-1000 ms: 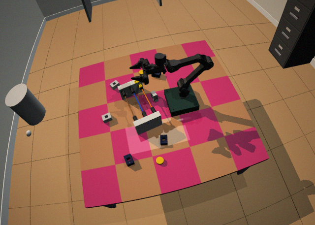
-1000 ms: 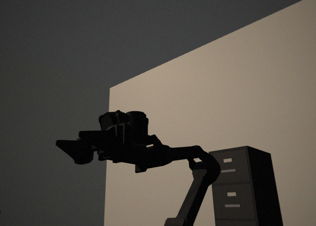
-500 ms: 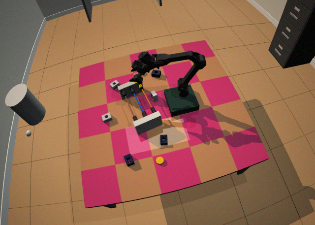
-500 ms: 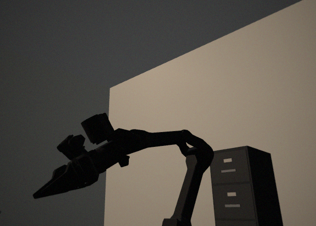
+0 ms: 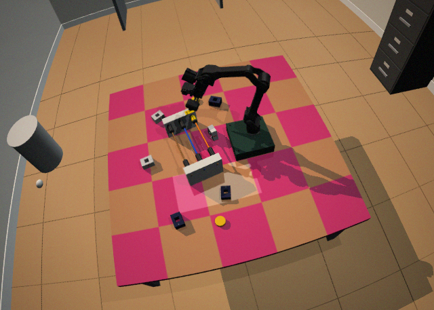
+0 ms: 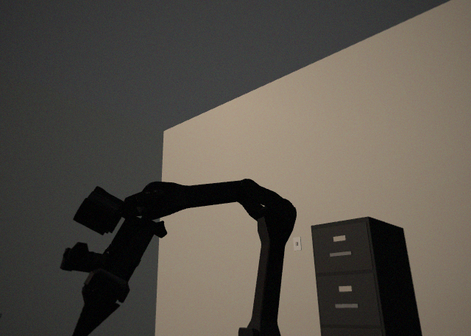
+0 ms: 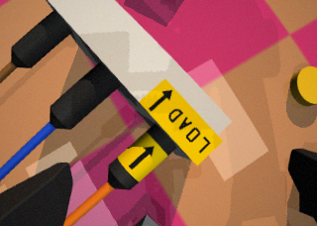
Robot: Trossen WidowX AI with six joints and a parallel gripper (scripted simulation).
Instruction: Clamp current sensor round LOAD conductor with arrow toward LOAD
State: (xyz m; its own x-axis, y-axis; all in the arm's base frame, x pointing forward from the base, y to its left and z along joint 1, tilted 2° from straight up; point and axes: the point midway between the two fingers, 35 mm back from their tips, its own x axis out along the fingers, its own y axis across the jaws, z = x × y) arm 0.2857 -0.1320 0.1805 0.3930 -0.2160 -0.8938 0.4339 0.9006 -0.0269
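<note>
The open split-core sensor (image 5: 212, 132), small and pale grey, stands on the table between the orange conductor and the robot base; its arrow cannot be made out. The orange LOAD conductor (image 5: 202, 136) (image 7: 89, 203) runs between two end blocks. The yellow LOAD label (image 5: 189, 112) (image 7: 185, 122) lies on the far block, beside a yellow sleeve (image 5: 193, 117) (image 7: 144, 159) whose arrow points toward that block. My gripper (image 5: 192, 105) (image 7: 184, 169) is open and empty above the LOAD end of the far block. Its fingertips are outside the exterior view.
Blue (image 5: 190, 140) (image 7: 27, 151) and brown (image 5: 180, 146) conductors run beside the orange one. The near end block (image 5: 203, 169) stands opposite the far one (image 7: 149, 57). White blocks (image 5: 157, 117) (image 5: 147, 161), dark blue blocks (image 5: 214, 101) (image 5: 178, 220) and a yellow disc (image 5: 220, 220) lie around them.
</note>
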